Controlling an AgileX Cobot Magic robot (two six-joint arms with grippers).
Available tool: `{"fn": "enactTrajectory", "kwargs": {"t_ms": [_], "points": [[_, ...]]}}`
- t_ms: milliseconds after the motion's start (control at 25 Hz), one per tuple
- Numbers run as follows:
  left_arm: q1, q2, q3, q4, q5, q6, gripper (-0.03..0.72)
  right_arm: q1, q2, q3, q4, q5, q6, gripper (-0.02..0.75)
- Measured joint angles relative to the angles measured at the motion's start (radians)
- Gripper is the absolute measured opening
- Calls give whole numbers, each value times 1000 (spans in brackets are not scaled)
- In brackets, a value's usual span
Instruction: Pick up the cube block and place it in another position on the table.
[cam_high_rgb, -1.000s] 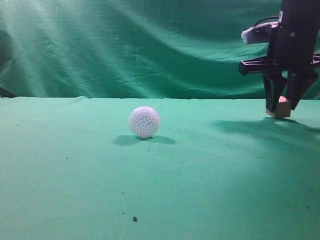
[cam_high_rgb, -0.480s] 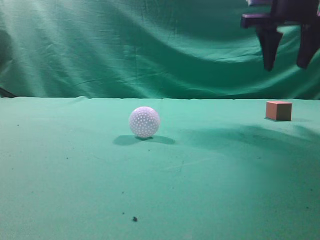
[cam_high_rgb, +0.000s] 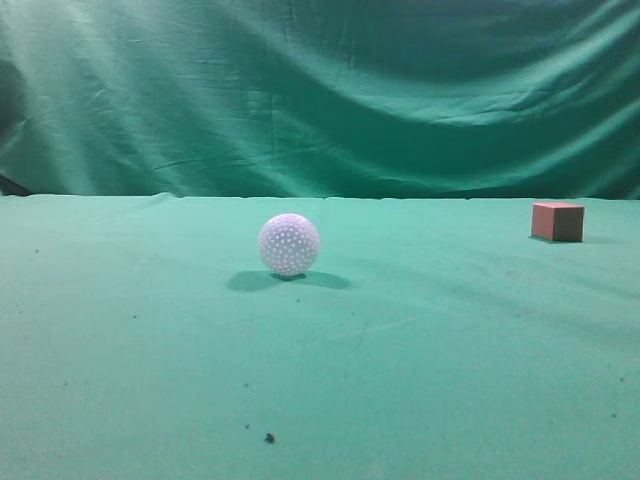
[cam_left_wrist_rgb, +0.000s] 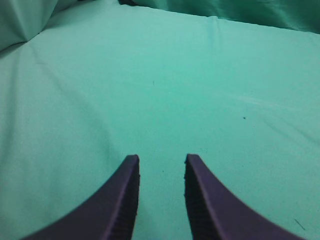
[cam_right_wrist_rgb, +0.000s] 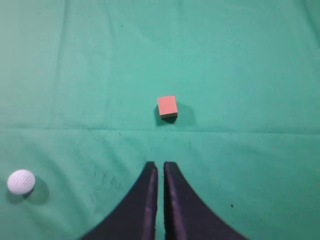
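The cube block (cam_right_wrist_rgb: 167, 107) sits free on the table (cam_right_wrist_rgb: 250, 60), ahead of the nearly closed, empty right gripper (cam_right_wrist_rgb: 159, 172). Retreat straight upward without brushing it.

Draped green curtain (cam_high_rgb: 300, 90) behind, perhaps softly lit

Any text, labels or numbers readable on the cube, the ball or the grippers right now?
None readable in any view.
cube block: plain reddish faces, no marking.
white ball: dimples only, no print visible.
left gripper and right gripper: dark fingers, no lettering.
table: green cloth with dark specks only.
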Motion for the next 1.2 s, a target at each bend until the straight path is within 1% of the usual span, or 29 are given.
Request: {"fn": "enactTrajectory", "kwargs": {"t_ms": [80, 240, 360, 440, 520, 640, 760, 880, 960, 1080, 1200], "points": [[0, 0, 0, 0, 0, 0, 262, 0, -102, 96, 0, -15, 4, 0], [0, 0, 0, 0, 0, 0, 262, 0, -312, 341, 2, -115, 6, 0], [0, 0, 0, 0, 0, 0, 262, 0, -459, 517, 31, -202, 6, 0], [0, 0, 0, 0, 0, 0, 262, 0, -551, 594, 73, -220, 6, 0], [0, 0, 0, 0, 0, 0, 262, 0, -620, 643, 125, -210, 6, 0], [0, 0, 0, 0, 0, 0, 262, 0, -691, 671, 179, -125, 5, 0], [0, 0, 0, 0, 0, 0, 262, 0, -723, 671, 162, -60, -31, 0], [0, 0, 0, 0, 0, 0, 262, 0, -727, 673, 116, -76, -83, 0], [0, 0, 0, 0, 0, 0, 262, 0, -729, 696, 92, -130, -127, 0], [0, 0, 0, 0, 0, 0, 262, -4, -763, 793, 81, -291, -203, 0], [0, 0, 0, 0, 0, 0, 262, -64, -845, 947, 81, -490, -228, 0]]}}
